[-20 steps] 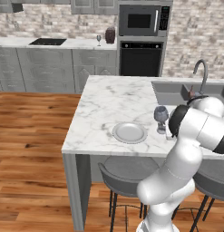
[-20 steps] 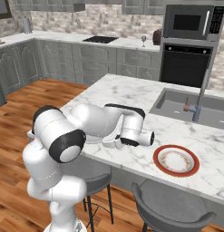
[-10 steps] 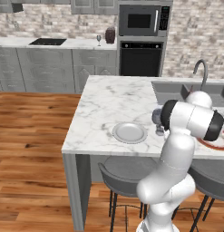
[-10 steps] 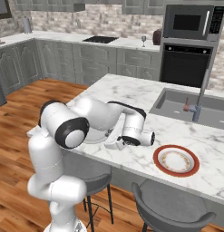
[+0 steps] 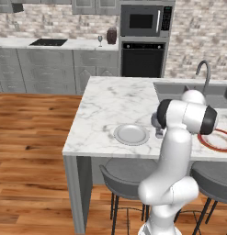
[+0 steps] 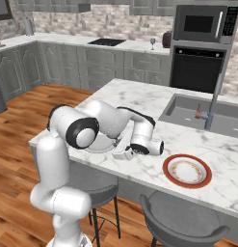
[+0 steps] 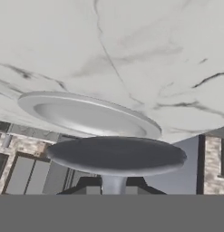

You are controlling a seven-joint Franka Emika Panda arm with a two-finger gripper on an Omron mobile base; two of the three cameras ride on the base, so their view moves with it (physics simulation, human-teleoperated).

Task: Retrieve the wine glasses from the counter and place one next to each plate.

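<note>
Hand view, turned upside down, shows closest the round foot and thin stem of a wine glass (image 7: 115, 156), with the grey-white plate (image 7: 86, 113) just behind it on the marble island (image 7: 131, 54). I cannot read any brand, label or writing in the pictures. From the left base view, the island (image 5: 115, 101) is white with grey veins; the plain plate (image 5: 131, 134) lies near its front edge, and grey stools (image 5: 124, 176) stand under it on a brown wooden floor (image 5: 27, 137). The gripper (image 5: 158, 128) is low beside the plate, its jaws nearly closed, clenched on the stem of the glass as far as the hand view shows; from the base cameras the glass is mostly hidden by the arm. In the right base view the plate with the red-orange rim (image 6: 187, 171) lies well apart to the right, and the sink (image 6: 202, 113) with its faucet is behind it. Far back, on the counter (image 5: 64, 43) with the black cooktop (image 5: 49, 42), the second wine glass (image 5: 100, 41) stands upright next to a dark jar (image 5: 111, 36), beside the oven (image 5: 142, 58) and the microwave (image 5: 142, 20).
</note>
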